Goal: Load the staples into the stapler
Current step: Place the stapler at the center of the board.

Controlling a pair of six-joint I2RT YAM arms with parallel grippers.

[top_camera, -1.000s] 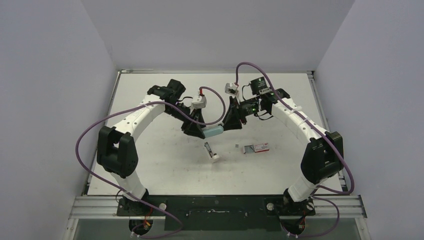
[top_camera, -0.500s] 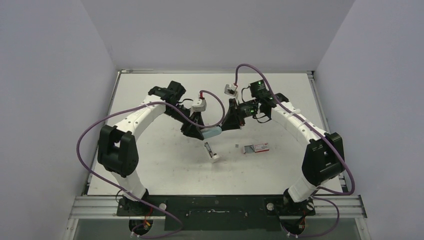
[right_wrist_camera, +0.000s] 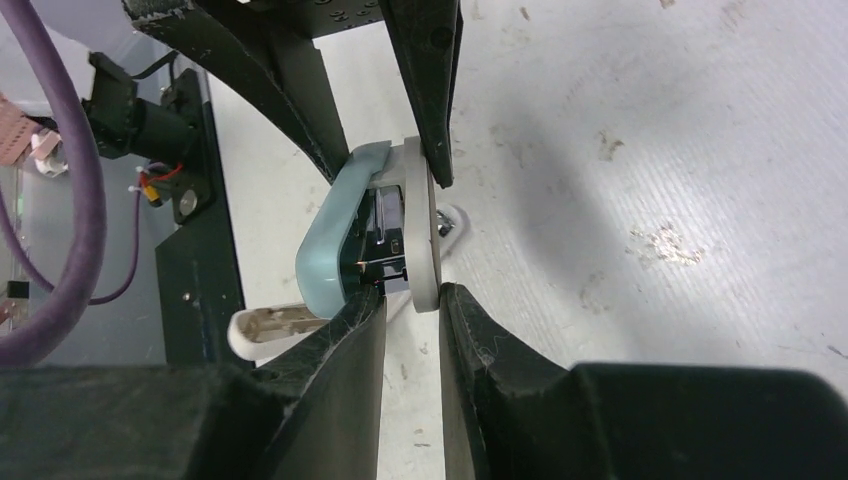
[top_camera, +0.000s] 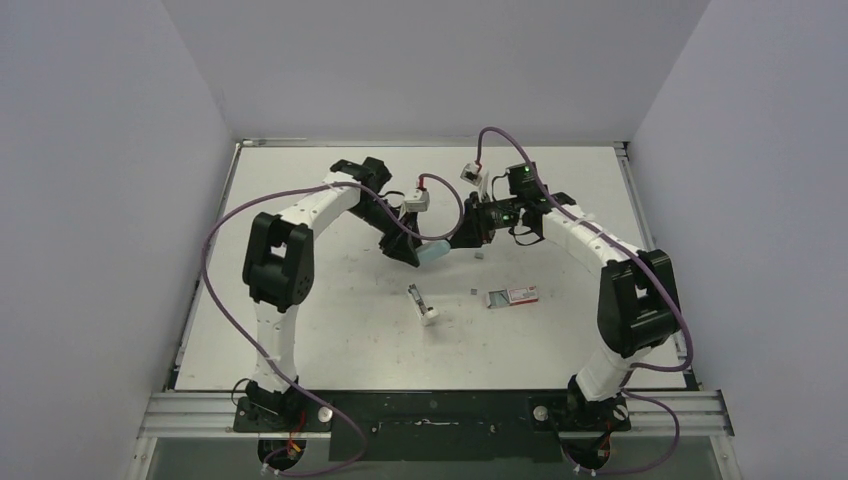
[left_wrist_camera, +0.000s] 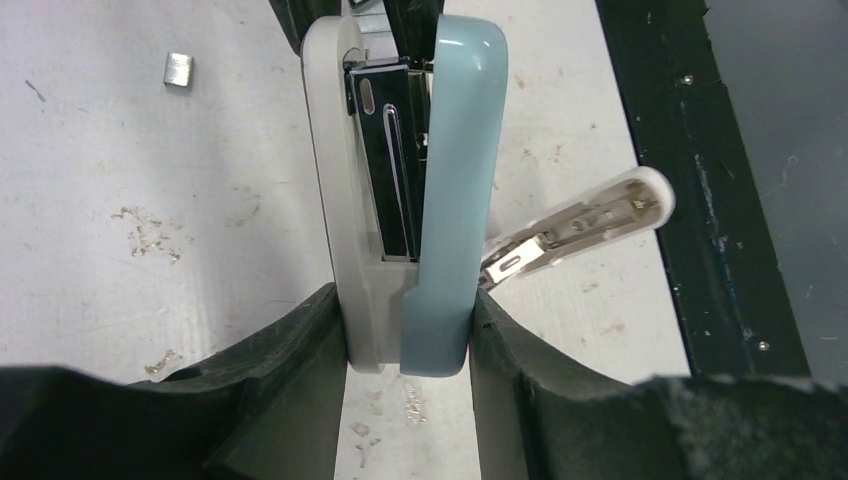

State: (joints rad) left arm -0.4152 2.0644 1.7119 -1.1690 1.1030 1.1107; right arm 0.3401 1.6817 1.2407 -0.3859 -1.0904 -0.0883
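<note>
Left wrist view: the left gripper is clenched on one end of a pale-blue-and-grey stapler, which fills the frame's centre. The right gripper straddles the far end of the grey base and pinches it. A short staple strip lies upper left. In the top view, the red-and-white staple box sits right of centre, with an open white stapler to its left.

There are two arms, the left arm and the right arm, and two grippers, the left gripper and the right gripper. There is one pale blue and white stapler, one open white stapler and one red-and-white box. Two tiny grey staple strips lie apart.
</note>
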